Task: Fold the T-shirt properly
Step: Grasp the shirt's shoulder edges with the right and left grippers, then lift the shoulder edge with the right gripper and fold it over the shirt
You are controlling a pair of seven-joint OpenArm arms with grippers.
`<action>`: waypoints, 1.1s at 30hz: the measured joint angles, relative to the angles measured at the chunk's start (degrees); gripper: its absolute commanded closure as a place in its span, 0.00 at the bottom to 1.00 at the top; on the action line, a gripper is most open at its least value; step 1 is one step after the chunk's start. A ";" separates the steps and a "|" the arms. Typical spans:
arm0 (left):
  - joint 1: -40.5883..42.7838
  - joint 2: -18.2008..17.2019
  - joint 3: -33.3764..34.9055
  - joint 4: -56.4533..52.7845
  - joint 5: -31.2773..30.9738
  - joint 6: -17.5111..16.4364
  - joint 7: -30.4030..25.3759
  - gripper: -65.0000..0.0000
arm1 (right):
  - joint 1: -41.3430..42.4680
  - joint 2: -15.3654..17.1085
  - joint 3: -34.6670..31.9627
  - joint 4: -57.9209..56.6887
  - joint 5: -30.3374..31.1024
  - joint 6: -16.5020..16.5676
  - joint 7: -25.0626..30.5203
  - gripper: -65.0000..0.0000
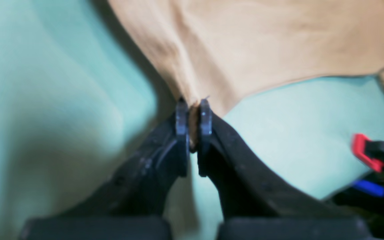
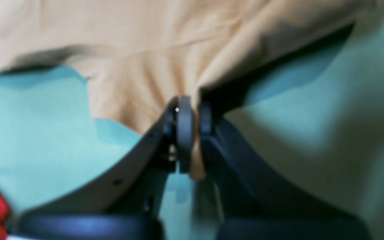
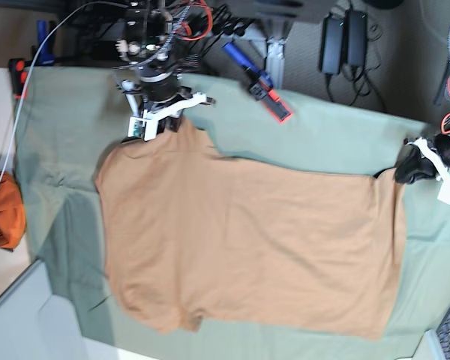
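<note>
The tan T-shirt is spread out over the pale green cloth with its far edge held up, its length running left to right. My right gripper is at the shirt's upper left corner, near a sleeve. In the right wrist view it is shut on a pinch of the tan fabric. My left gripper is at the shirt's upper right corner. In the left wrist view it is shut on the corner of the tan fabric, which is lifted and pulled taut.
A darker orange cloth bundle lies at the left edge of the table. A red and blue clamp grips the table's far edge and also shows in the left wrist view. Cables and power bricks lie beyond the table.
</note>
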 measured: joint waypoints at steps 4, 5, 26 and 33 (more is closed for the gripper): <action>2.16 0.00 -0.07 0.00 -0.09 0.00 0.66 1.00 | -4.39 1.38 1.92 3.63 0.13 0.20 -0.37 1.00; 2.03 -0.04 -0.07 0.00 -0.07 0.00 0.66 1.00 | -4.96 1.88 2.45 4.26 0.87 0.22 -0.39 1.00; 1.68 -0.94 -5.33 3.76 -14.32 0.00 8.63 1.00 | -2.56 4.07 8.98 12.35 7.37 4.17 -1.62 1.00; -0.61 -0.96 -5.22 3.61 -10.27 0.00 5.88 1.00 | 5.25 4.07 9.03 10.16 7.43 5.20 -3.21 1.00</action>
